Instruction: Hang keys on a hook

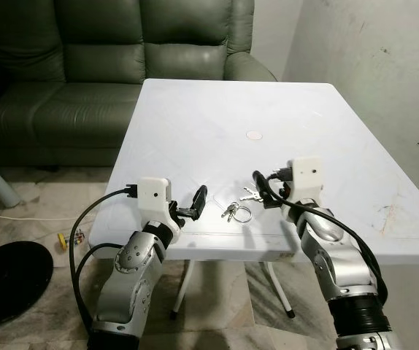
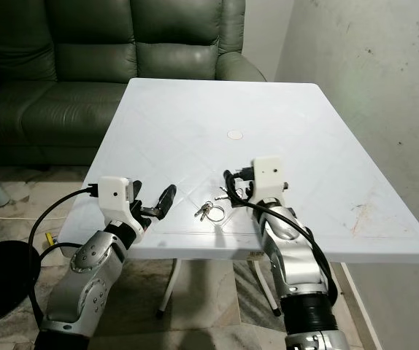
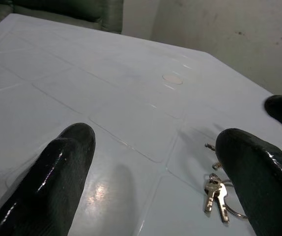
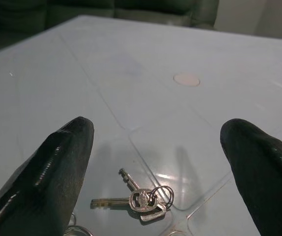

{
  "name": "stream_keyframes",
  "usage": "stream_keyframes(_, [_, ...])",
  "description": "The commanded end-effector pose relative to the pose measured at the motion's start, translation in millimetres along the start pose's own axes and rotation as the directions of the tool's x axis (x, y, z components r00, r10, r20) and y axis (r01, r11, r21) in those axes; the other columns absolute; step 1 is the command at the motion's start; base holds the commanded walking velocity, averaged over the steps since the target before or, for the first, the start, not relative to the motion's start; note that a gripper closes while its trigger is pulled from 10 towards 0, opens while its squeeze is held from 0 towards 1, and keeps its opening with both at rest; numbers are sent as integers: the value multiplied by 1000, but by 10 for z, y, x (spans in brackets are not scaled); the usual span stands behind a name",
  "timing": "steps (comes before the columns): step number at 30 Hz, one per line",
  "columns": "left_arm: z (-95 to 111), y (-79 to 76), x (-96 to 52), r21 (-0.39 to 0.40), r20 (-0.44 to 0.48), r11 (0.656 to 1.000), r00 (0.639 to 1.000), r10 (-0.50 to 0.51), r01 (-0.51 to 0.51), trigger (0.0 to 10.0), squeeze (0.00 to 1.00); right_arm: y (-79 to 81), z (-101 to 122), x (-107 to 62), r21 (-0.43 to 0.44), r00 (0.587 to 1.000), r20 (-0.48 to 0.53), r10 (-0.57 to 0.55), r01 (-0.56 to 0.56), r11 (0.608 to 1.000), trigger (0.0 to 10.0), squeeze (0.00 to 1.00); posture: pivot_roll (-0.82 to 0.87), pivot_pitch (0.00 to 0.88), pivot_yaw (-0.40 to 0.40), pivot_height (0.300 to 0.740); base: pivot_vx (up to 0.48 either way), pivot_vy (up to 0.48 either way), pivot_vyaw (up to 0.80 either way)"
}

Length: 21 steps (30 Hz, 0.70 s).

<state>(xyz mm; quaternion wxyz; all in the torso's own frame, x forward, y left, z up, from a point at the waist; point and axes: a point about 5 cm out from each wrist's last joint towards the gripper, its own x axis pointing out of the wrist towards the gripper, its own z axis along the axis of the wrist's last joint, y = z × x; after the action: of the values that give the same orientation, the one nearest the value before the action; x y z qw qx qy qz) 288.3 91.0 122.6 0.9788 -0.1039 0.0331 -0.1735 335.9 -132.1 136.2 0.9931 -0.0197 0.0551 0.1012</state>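
Note:
A small bunch of silver keys on a ring (image 1: pixel 237 212) lies on the white plastic table (image 1: pixel 217 117) near its front edge. A second little cluster of keys (image 1: pixel 250 193) lies just beyond it, by my right gripper. My left gripper (image 1: pixel 193 205) hovers low over the table just left of the keys, open and holding nothing. In the left wrist view the keys (image 3: pixel 218 194) lie by one black finger (image 3: pixel 257 172). My right gripper (image 1: pixel 265 191) is open just right of the keys. In the right wrist view the keys (image 4: pixel 141 200) lie between and ahead of its fingers (image 4: pixel 65 152).
A round cap (image 1: pixel 254 135) marks the table's middle. A dark green sofa (image 1: pixel 85 65) stands behind the table and a stained wall (image 1: pixel 385 65) runs along its right. On the floor at left are a black round base (image 1: pixel 9 281) and a white cable.

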Motion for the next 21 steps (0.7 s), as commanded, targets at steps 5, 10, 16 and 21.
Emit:
stream_keyframes(5, [16,-39,-26,7,-2,1000,1000,-14,14,10000,0,-15,-12,-4,-42,1000,-6,19,-20,999,10000,0,-62,32,-71,740,0,0,0])
stream_keyframes(10, [16,-33,-24,5,-5,1000,1000,-12,12,10000,0,-21,-31,-101,-78,996,14,85,-84,993,10000,0,-69,32,-68,740,0,0,0])
stream_keyframes(16, [18,-47,-2,1,-9,1000,1000,-18,18,10000,0,-20,-77,-172,-126,992,7,126,-124,984,10000,0,-85,32,-60,740,0,0,0])
stream_keyframes(21, [23,-62,25,-1,-13,1000,999,-31,31,10000,0,27,-106,-223,-144,985,-23,170,-172,975,10000,0,-99,37,-55,740,0,0,0])
